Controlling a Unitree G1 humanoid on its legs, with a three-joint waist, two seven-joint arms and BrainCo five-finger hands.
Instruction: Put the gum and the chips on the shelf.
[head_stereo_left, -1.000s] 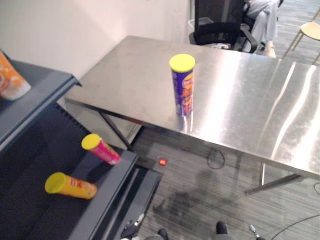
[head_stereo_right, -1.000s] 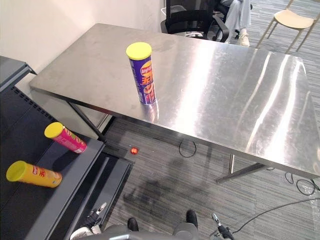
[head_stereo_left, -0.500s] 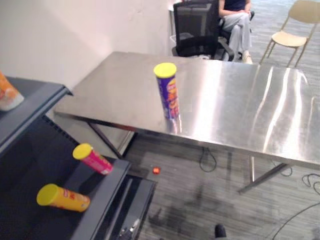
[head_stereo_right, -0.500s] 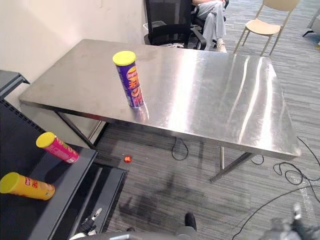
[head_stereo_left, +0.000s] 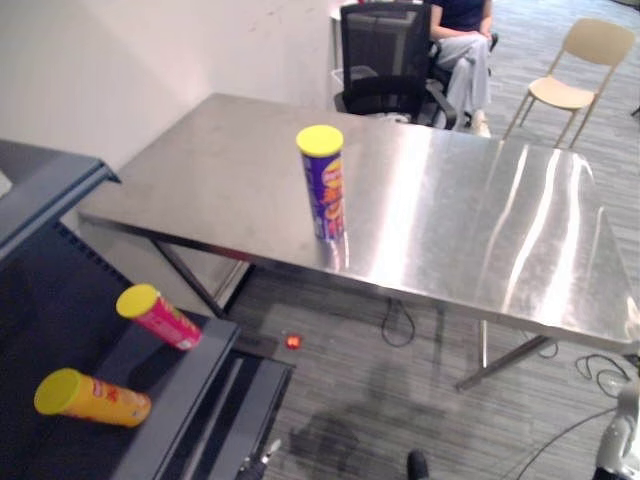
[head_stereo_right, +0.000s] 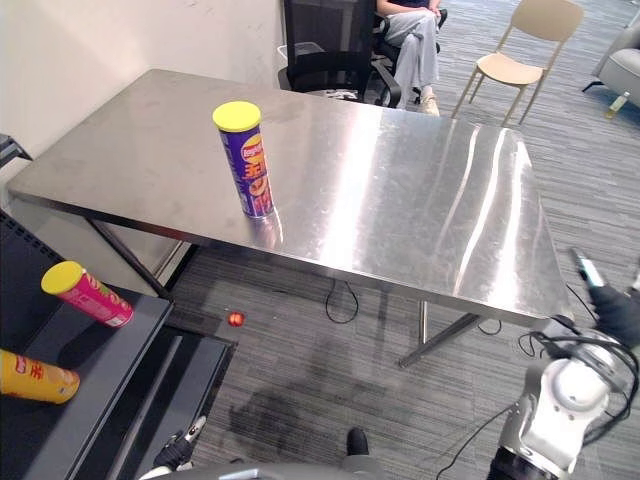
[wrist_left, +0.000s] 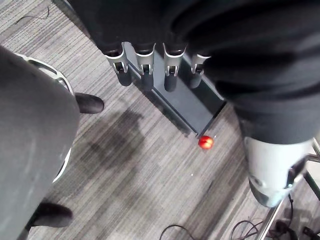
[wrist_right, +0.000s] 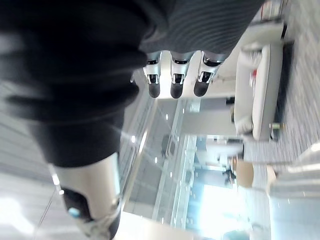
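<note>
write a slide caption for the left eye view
Purple yellow-lidded chip can upright on steel table; pink can and orange can stand on dark shelf.

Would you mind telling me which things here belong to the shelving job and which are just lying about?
Job: purple chips can, upright on the steel table; dark shelf; pink tube and orange tube standing on it.
Lying about: red ball on the floor; black chair; beige chair.

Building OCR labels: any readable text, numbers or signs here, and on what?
Purple can on the table: yellow lettering, too blurred to read.
Pink can on the shelf: print too small to read.
Orange can on the shelf: red mark, unreadable.
No other legible text.
</note>
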